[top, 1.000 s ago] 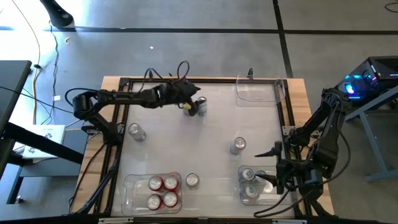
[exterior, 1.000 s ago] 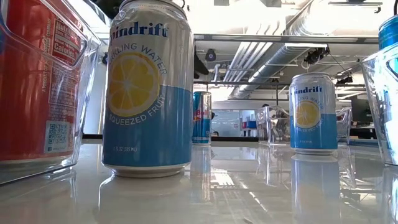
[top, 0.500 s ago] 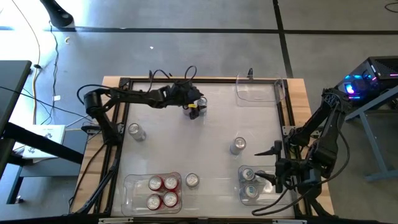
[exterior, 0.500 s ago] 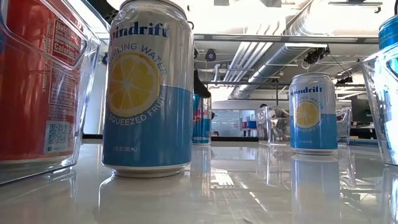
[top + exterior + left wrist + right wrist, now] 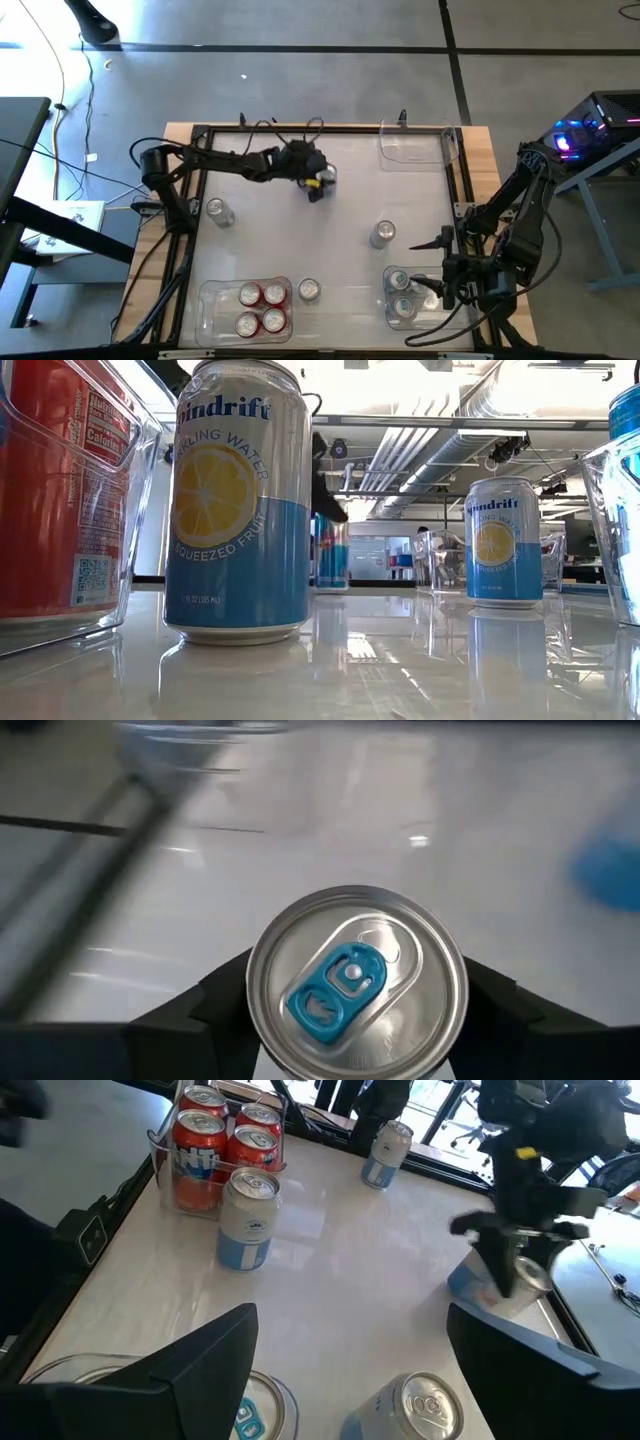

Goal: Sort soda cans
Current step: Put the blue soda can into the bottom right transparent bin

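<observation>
Two arms: left gripper [image 5: 318,184] reaching across far table, fingers straddling blue-tab can [image 5: 356,982]; right gripper [image 5: 432,290] parked, open.

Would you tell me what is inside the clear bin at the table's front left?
The clear bin holds four red soda cans, upright in a square. Their sides are hidden from above.
</observation>
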